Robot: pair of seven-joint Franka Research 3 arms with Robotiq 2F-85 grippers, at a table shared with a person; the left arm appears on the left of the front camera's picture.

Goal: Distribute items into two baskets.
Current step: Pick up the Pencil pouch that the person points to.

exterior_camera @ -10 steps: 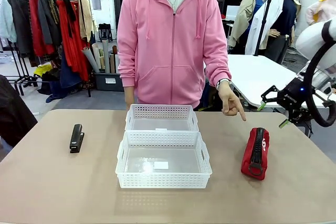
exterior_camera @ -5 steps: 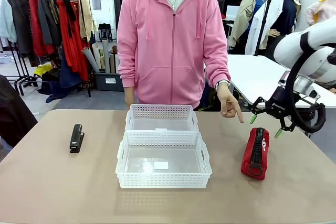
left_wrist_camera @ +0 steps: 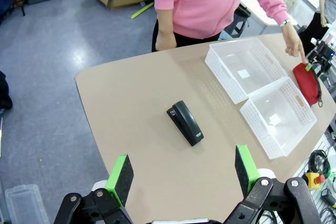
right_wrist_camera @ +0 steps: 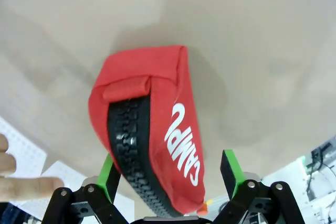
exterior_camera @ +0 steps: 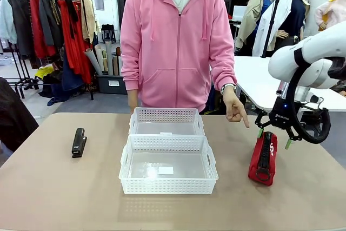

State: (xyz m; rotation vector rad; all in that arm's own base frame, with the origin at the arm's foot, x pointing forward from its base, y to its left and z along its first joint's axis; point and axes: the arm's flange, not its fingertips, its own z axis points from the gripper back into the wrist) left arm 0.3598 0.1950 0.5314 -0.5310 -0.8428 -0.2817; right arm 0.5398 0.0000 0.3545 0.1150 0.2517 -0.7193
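The red zip pouch (exterior_camera: 263, 158) lies on the table's right side. My right gripper (exterior_camera: 274, 138) hangs open just above its far end; in the right wrist view the green pads (right_wrist_camera: 230, 170) stand either side of the pouch (right_wrist_camera: 152, 124) without touching it. The black stapler (exterior_camera: 79, 142) lies at the left. Two white baskets sit mid-table, the larger one (exterior_camera: 168, 185) nearer me and the narrower one (exterior_camera: 166, 114) behind it. My left gripper (left_wrist_camera: 184, 174) is open, held high and back from the stapler (left_wrist_camera: 185, 123). The left wrist view also takes in both baskets (left_wrist_camera: 226, 80) (left_wrist_camera: 262, 129) and the pouch (left_wrist_camera: 307, 82).
A person in a pink hoodie stands at the far edge, one hand (exterior_camera: 236, 109) pointing down toward the pouch, close to my right gripper. A fingertip (right_wrist_camera: 26, 187) of that hand is at the left edge of the right wrist view. Bare tabletop (exterior_camera: 65, 187) lies around the stapler.
My right arm has swung left and down from the table's right edge to just over the pouch's far end. Pouch, stapler, baskets and the pointing hand stay put.
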